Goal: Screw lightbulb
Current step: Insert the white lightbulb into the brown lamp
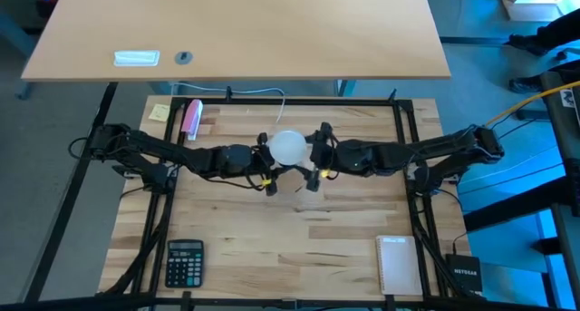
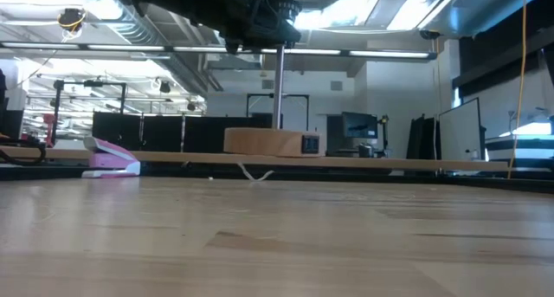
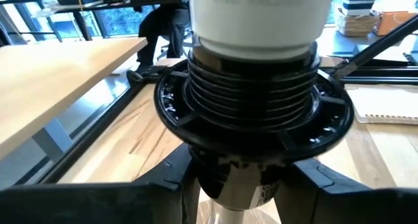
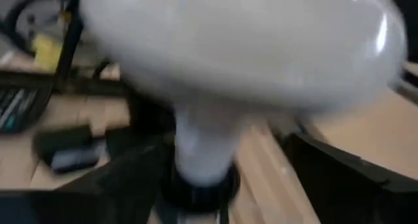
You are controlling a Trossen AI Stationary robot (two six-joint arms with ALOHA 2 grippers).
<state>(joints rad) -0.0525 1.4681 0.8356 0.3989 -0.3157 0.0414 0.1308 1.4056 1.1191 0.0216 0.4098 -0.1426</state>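
The white lightbulb (image 1: 288,148) stands upright with its neck (image 4: 201,142) in a black ribbed socket (image 3: 251,87). The socket tops a thin metal rod (image 2: 280,89) that rises from a round wooden disc (image 2: 273,141) held above the table. My left gripper (image 1: 265,161) comes from the table's left and is shut on the socket under its flange. My right gripper (image 1: 313,157) comes from the right and is open. Its fingers (image 4: 339,175) stand on either side of the bulb's neck, clear of it. My left gripper pinches the socket's lower body (image 3: 238,185), just under the wide black flange, between its two fingers (image 3: 173,185). The fingers come nearly level from the table's left. The socket stands upright on its rod, high above the table top, with the bulb's base in its top.
A calculator (image 1: 184,261) lies near the front left and a notebook (image 1: 399,264) near the front right. A pink stapler (image 1: 191,118) and a yellow note (image 1: 159,111) sit at the back left. A white cable (image 1: 276,101) runs off the far edge.
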